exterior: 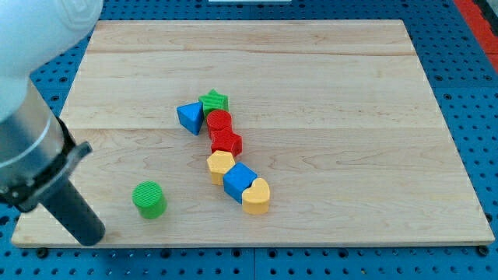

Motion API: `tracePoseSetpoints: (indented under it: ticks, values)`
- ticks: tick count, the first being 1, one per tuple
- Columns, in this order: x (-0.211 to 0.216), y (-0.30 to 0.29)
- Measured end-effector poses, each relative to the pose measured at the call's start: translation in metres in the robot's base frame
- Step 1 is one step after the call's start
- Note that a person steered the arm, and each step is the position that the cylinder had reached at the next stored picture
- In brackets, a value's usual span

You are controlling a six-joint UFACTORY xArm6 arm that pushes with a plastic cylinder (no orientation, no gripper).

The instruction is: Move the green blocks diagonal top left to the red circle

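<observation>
A green cylinder [149,199] stands alone at the lower left of the wooden board [327,70]. A green star [214,101] sits near the middle, touching the top of the red circle [219,121]. A blue triangle [189,117] lies just left of the red circle. Below the circle a red star-like block [226,141], a yellow block [220,164], a blue block [239,181] and a yellow heart [256,196] form a chain running down to the right. My tip [92,236] rests at the board's lower left edge, left of and slightly below the green cylinder, apart from it.
The arm's white and grey body [27,93] fills the view's left side above the rod. Blue perforated table [467,93] surrounds the board on all sides.
</observation>
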State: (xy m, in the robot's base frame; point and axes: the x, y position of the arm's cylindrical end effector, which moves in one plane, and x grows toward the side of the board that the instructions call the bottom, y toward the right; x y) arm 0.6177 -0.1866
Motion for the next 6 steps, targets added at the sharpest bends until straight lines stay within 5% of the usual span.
tracePoseSetpoints:
  ticks: [2,6]
  values:
    - [-0.011,0.072]
    - [-0.088,0.037]
